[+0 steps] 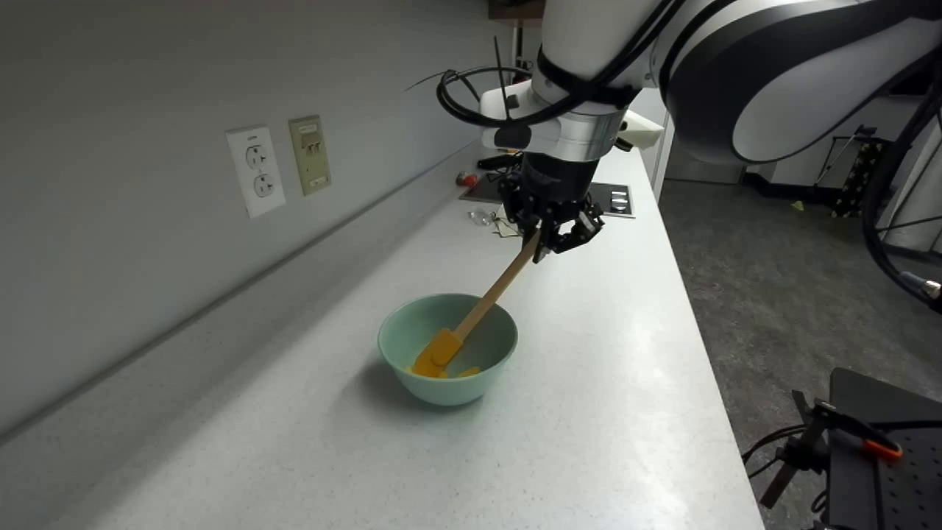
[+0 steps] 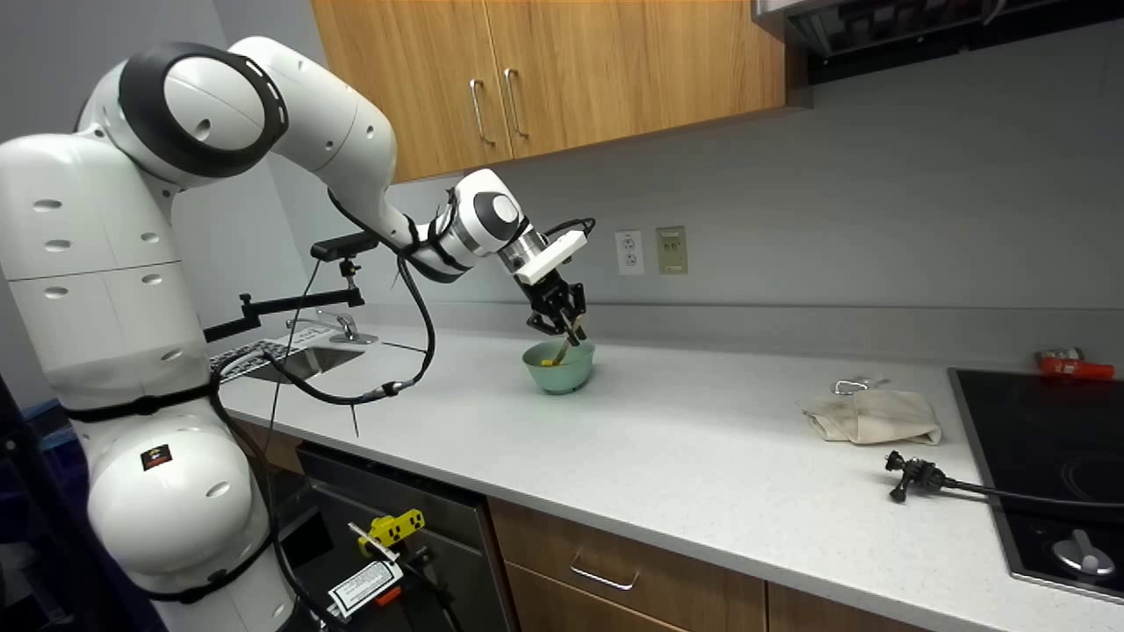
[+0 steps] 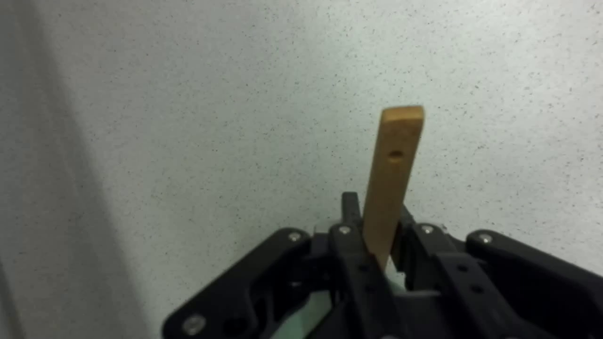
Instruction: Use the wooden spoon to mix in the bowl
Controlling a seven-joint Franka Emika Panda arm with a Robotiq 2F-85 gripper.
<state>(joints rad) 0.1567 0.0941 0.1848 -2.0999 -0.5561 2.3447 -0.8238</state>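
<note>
One round mint-green bowl (image 1: 450,391): several yellow bits (image 1: 469,372)
One orange-headed wooden spoon (image 1: 480,309): tilted inside
One black gripper (image 3: 378,216): I hold spoon clamped

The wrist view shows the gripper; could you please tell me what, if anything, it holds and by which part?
The gripper holds the spoon by its wooden handle, near the end with the hole; the orange head is in the bowl.

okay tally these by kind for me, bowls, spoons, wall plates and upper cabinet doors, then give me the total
Bowls: 1, round mint-green bowl
Spoons: 1, orange-headed wooden spoon
Wall plates: 2, white rectangular outlet plate, beige rectangular plate
Upper cabinet doors: 2, brown wooden door, matching neighbour door
Total: 6
</note>
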